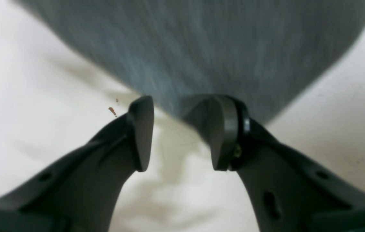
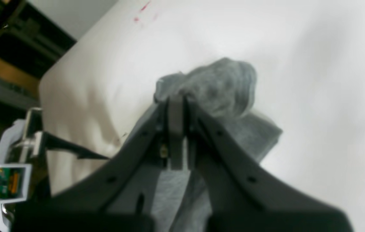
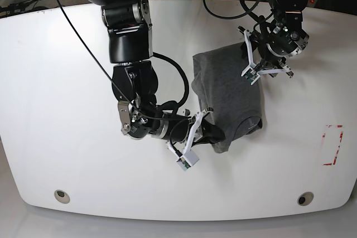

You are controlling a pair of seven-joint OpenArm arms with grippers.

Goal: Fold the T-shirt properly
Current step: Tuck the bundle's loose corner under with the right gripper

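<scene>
The T-shirt (image 3: 228,96) is lying on the white worktop (image 3: 67,137), a little right of the middle, between the two arms. It is looking like soft, light cotton that is going to sag and bunch wherever it is lifted, so I would judge it needs taking by an edge or a corner, with both layers pinched together, and laying down gently so the fold is not dragging out of line. It should not be slipping much on the cloth-like surface, and nothing about it is fragile.

The right gripper (image 2: 176,106) is sitting at the sleeve end nearest the front of the worktop, its jaws closed tight on a gathered tuft of the grey cloth, which is puffing up just beyond the tips in the right wrist view. The left gripper (image 1: 177,132) is hanging at the far right edge of the shirt with its jaws standing apart and nothing between them; one jaw is above the hem, the other over bare worktop.

The shirt is plain heather grey with no print. It is already looking narrowed, roughly a tall rectangle, with the neck band showing near the lower end and one sleeve trailing out under the right arm.
</scene>
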